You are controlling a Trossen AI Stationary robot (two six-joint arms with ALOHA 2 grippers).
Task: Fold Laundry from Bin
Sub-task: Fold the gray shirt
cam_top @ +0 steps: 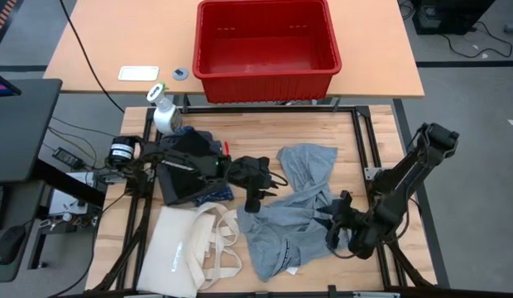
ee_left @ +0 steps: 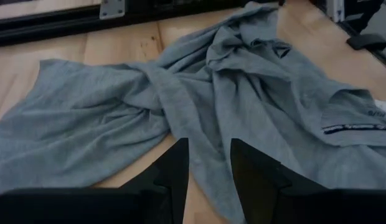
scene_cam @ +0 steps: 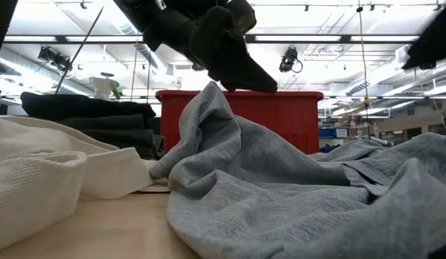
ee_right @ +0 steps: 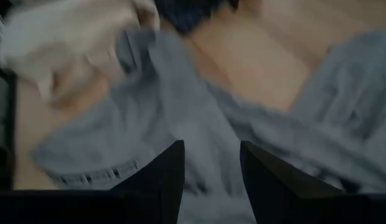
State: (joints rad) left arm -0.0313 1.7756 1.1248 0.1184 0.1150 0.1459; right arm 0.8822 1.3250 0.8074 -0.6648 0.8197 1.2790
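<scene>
Nearest the low camera, a crumpled light grey garment (scene_cam: 280, 187) fills the foreground, one fold of it drawn up into a peak under the left gripper (scene_cam: 241, 72). From above, this grey garment (cam_top: 290, 219) sprawls over the wooden table (cam_top: 372, 145) from its centre out toward four o'clock. The left gripper (cam_top: 252, 201) sits at the garment's nine o'clock edge, and the left wrist view shows the two dark fingers (ee_left: 177, 165) narrowly parted with a ridge of grey cloth running up between them; whether they actually pinch it I cannot tell. The right gripper (cam_top: 333, 236) is well above the garment's four o'clock side, its fingers (ee_right: 162, 174) partly apart with grey fabric right beneath them, and a hold on it cannot be confirmed either. At nine o'clock from the garment a stack of dark folded clothes (cam_top: 186, 165) lies under the left arm, and a cream tote bag (cam_top: 190, 248) with long handles lies at seven o'clock. A white spray bottle (cam_top: 163, 112) stands at ten o'clock. At twelve o'clock, on the far tabletop, sits the red bin (cam_top: 265, 45).
</scene>
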